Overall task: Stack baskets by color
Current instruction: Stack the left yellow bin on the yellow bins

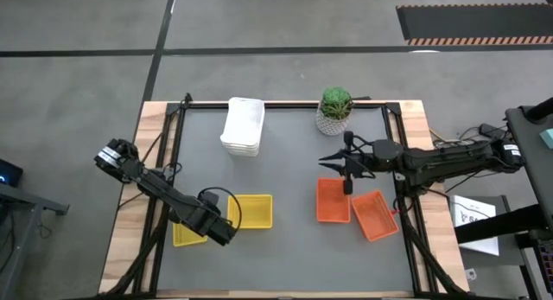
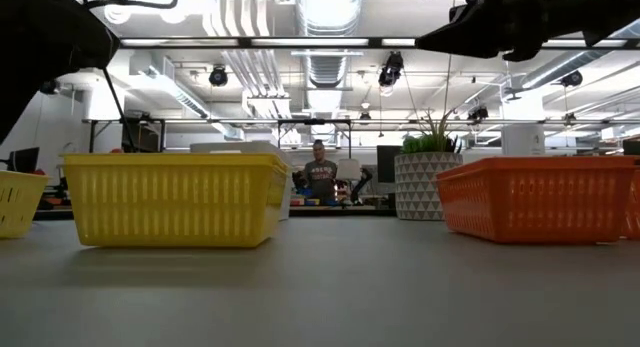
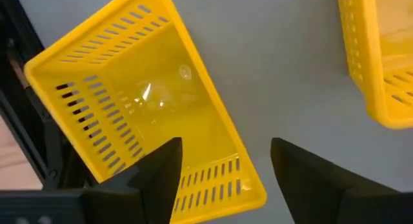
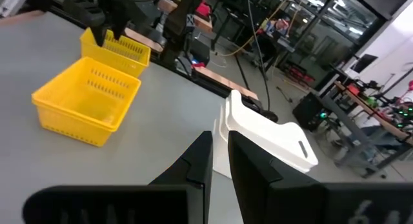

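Note:
A yellow basket [image 3: 142,101] sits on the table near the left edge. My left gripper [image 3: 222,166] points down over its near end, open. One finger stands over the inside of the basket's long right wall and the other outside it over bare table. A second yellow basket [image 1: 252,211] stands just to its right. Two orange baskets [image 1: 333,200] [image 1: 374,215] lie side by side at the right. A stack of white baskets [image 1: 243,127] stands at the far side. My right gripper [image 1: 346,169] hovers level above the orange baskets' far edge, shut and empty.
A green plant in a white patterned pot [image 1: 334,111] stands at the far edge, right of the white stack. Bare grey table lies in the middle, between the yellow and orange baskets. A person [image 2: 320,172] sits far off in the room behind.

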{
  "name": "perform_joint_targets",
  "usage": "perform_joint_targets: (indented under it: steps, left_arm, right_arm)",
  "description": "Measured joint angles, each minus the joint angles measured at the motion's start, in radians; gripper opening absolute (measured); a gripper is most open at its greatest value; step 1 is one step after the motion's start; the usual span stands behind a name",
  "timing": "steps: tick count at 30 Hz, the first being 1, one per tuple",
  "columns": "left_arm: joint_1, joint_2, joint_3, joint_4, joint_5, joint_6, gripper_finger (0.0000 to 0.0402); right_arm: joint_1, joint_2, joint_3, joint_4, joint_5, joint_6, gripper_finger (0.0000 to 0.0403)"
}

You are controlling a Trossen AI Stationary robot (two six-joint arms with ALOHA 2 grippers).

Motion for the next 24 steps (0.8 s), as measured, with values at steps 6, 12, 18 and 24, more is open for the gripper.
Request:
perform_joint_targets:
  steps: [6,12,18,24]
  left_arm:
    - [-0.006,0.0,-0.011,0.008,-0.021,-0.042,0.0221]
    - [-0.007,0.0,-0.113,0.04,-0.032,-0.058,0.0221]
    - [-0.006,0.0,-0.197,0.131,-0.032,-0.078,0.0211]
    - [-0.006,0.0,-0.224,0.139,-0.031,-0.07,0.0138]
  right_arm:
    - [-0.028,0.0,0.0,0.001,0.0,-0.022,0.0043]
    - [-0.04,-0.001,0.0,0.004,0.0,-0.032,0.0043]
    - [-0.04,-0.002,0.0,0.005,-0.001,-0.032,0.0043]
    - [-0.039,-0.002,0.0,0.006,-0.002,-0.018,0.0043]
